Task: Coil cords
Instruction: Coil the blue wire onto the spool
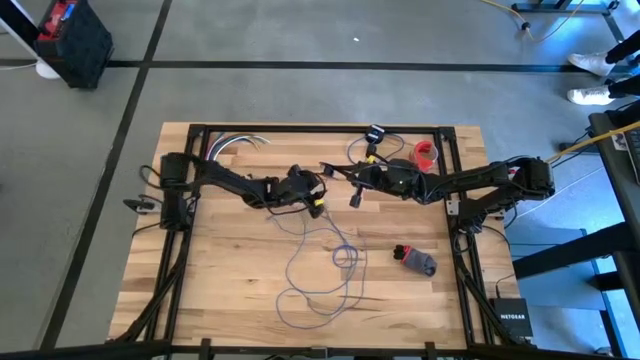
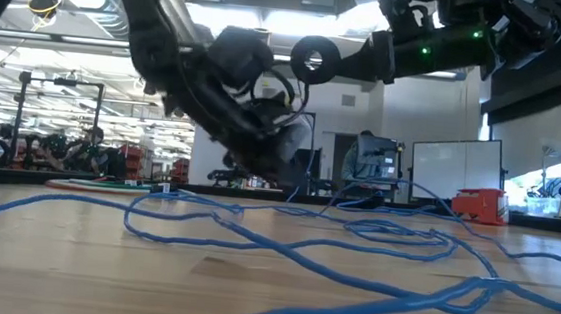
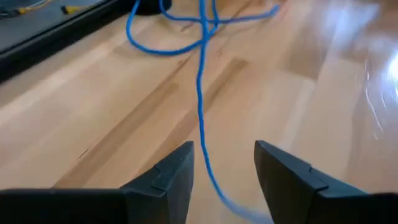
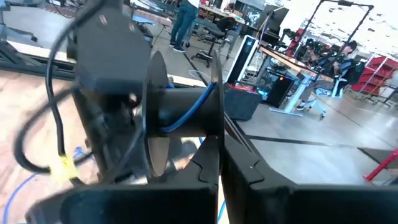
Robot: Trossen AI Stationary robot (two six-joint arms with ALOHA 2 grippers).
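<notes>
The cord (image 1: 325,262) lies in loose loops on the table (image 1: 220,270), spread from the middle toward the near edge. Above the loops, at mid-table, the left gripper (image 1: 318,190) and right gripper (image 1: 352,185) face each other, near but apart. A strand of the cord runs between the left gripper's spread fingers (image 3: 168,180). The right gripper holds a spool (image 4: 186,118) with cord wound on it. A rolled bundle (image 1: 415,259) lies right of the loops. A small round object (image 1: 426,153) sits behind the right arm, near the far edge.
</notes>
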